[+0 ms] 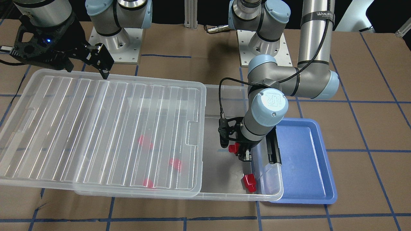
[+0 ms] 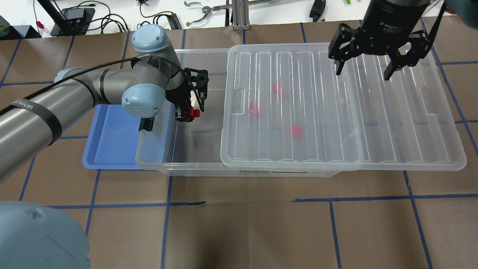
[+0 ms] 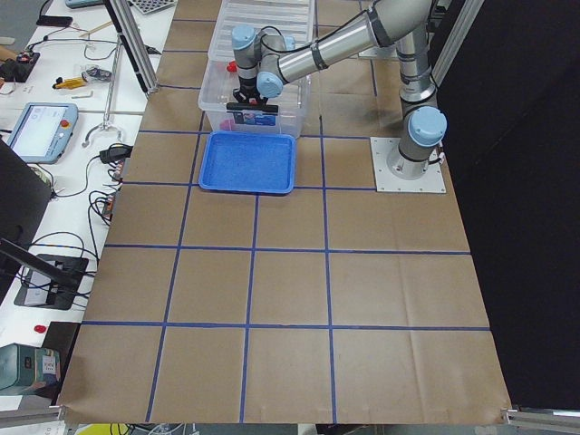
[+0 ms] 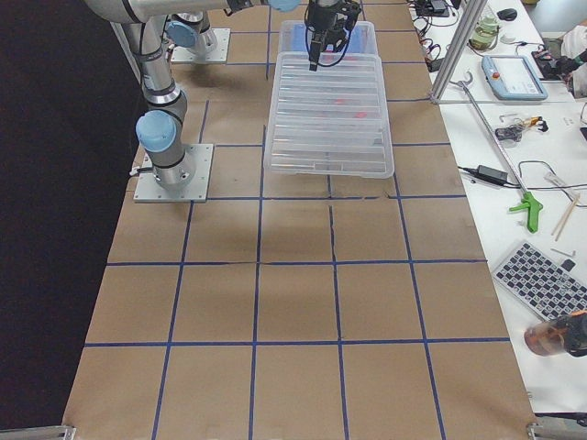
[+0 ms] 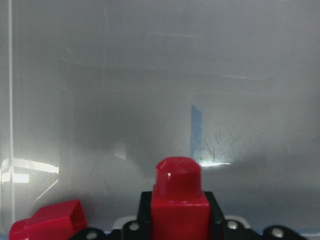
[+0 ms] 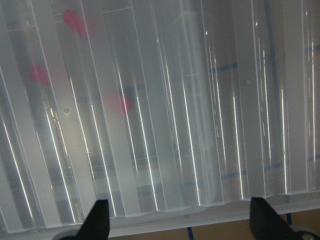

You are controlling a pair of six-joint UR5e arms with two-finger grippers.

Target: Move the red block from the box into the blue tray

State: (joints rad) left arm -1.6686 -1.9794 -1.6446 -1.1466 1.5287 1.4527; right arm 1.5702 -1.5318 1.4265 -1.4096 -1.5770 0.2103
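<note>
Five small bright-red plastic blocks are in view, all within the large shallow clear plastic box [image 1: 224,192]. One red block [image 1: 233,148] is pinched between the closed fingers of the left gripper [image 2: 186,114] over the box's uncovered end, its narrower stub poking out past the fingertips in the left wrist view. A second block [image 1: 249,183] lies loose on the box floor just beside that gripper, close to the short end wall that carries the black latch [image 1: 273,149]. The other three blocks [image 2: 276,88] [image 2: 254,108] [image 2: 296,130] show only as blurred red patches under the ribbed clear lid [image 2: 336,112]. That lid covers most of the box, overhanging its end on the robot's right side and leaving the latch end bare. The shallow light-blue rectangular tray [image 1: 305,160] sits at the latch end, its nearest long edge tucked under the box's end wall; nothing lies in it. The right gripper [image 2: 363,73] hangs above the lid's far edge, well apart from the open end of the box, its fingers spread wide and holding nothing. Box and tray rest on a brown paper-covered table [image 1: 192,218] marked with blue tape lines.
</note>
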